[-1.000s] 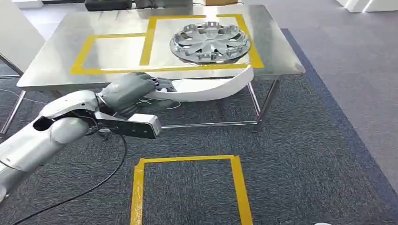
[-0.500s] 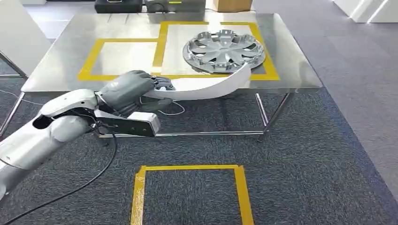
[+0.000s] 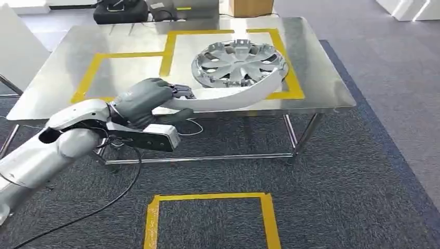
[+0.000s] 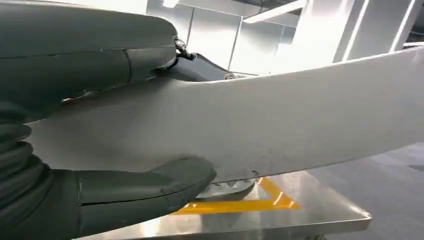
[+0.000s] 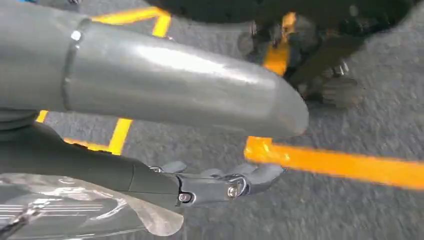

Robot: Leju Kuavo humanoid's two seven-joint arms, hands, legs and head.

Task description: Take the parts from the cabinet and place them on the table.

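One part: the white curved strip (image 3: 228,96) looks light, thin and springy to you; it is held at one end, so expect the far end to sag.
Left hand (image 3: 142,101): fingers (image 4: 150,187) clamped on the strip.
Place: far end over the counter (image 3: 321,78), beside the hubcap (image 3: 236,62).
Right hand (image 5: 210,185): fingers apart, holding nothing.

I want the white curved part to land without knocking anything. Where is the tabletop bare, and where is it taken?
The left hand holds the white curved part over the table's near edge. The left yellow-taped square is bare steel, free for it. The right taped square is crowded by the silver wheel cover, and the part's far tip overlaps its near rim. Dark gear and a cardboard box sit beyond the far edge.
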